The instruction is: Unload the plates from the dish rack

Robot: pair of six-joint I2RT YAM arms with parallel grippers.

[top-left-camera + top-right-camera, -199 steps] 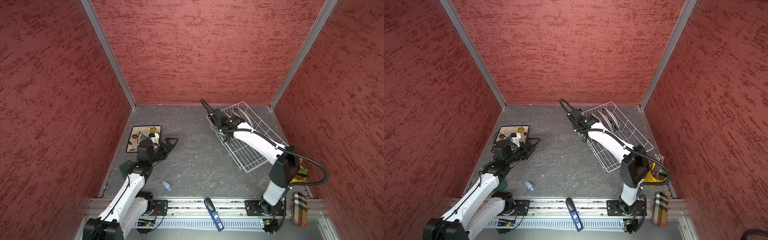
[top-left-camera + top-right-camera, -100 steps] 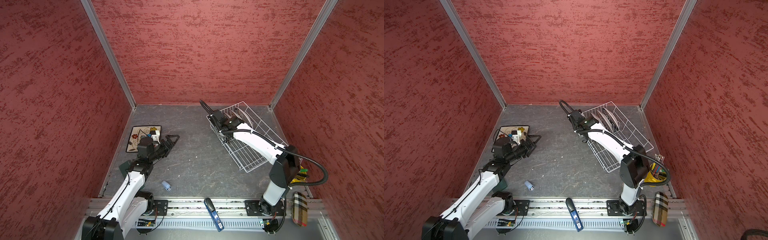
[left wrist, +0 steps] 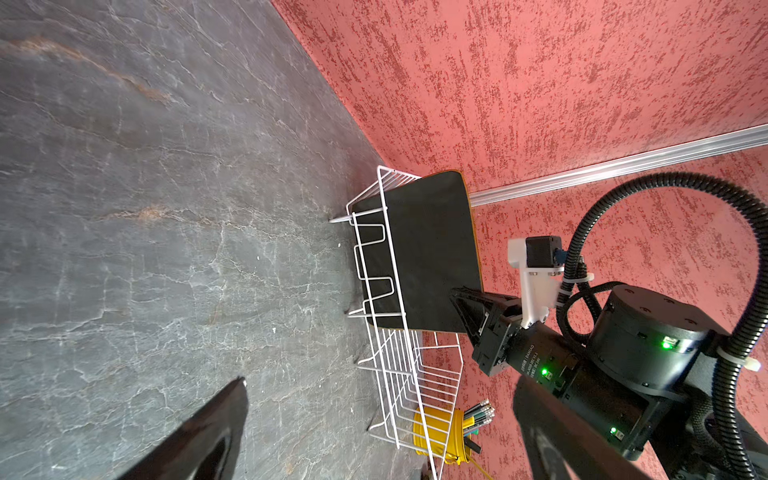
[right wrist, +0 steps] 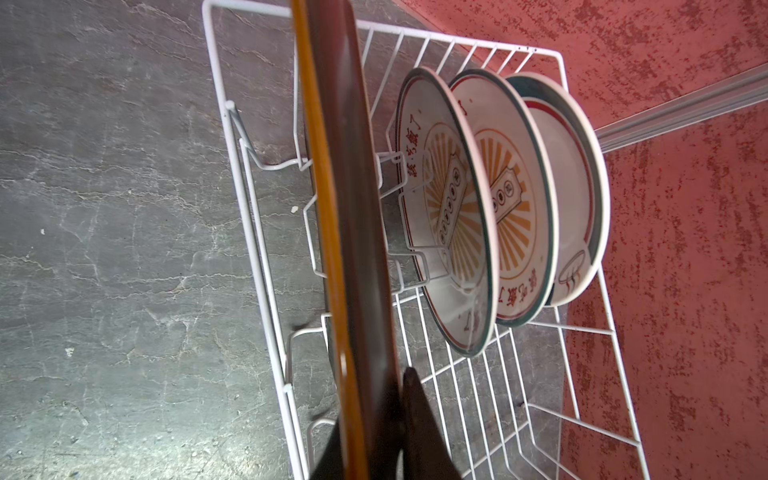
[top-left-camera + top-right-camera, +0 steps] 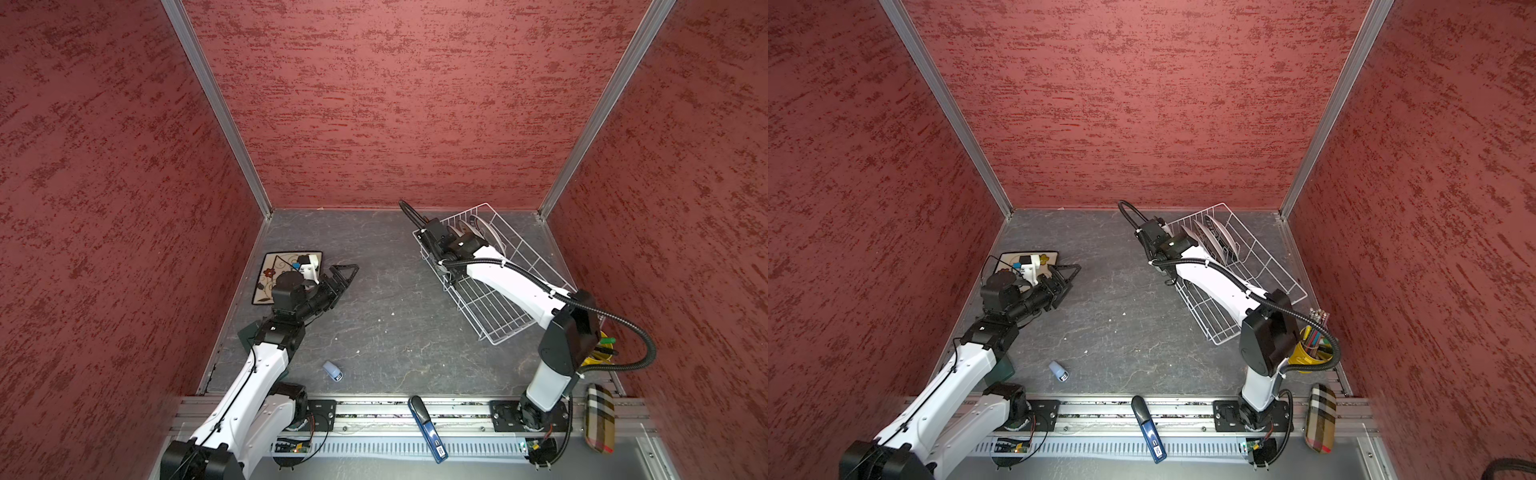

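The white wire dish rack (image 5: pixel 494 316) (image 4: pixel 257 232) stands at the back right. In it a dark brown square plate (image 3: pixel 428 249) (image 4: pixel 349 208) stands on edge. Behind it stand two sunburst round plates (image 4: pixel 440 208) (image 4: pixel 511 199) and a teal-rimmed round plate (image 4: pixel 577 187). My right gripper (image 4: pixel 374 399) (image 3: pixel 459 301) is shut on the brown plate's upper edge, one finger on each face. A cream flowered square plate (image 5: pixel 270 274) lies flat at the left. My left gripper (image 5: pixel 347 272) (image 3: pixel 382 399) hangs open and holds nothing, just right of that plate.
A yellow cup of pencils (image 5: pixel 1308 353) stands by the rack's near end. A small light-blue object (image 5: pixel 332 370) lies on the table in front. A blue tool (image 5: pixel 428 428) and a plaid case (image 5: pixel 599 415) rest on the front rail. Red walls close three sides.
My right gripper's jaws have closed onto the brown plate's edge. The left gripper, still open, has risen a little.
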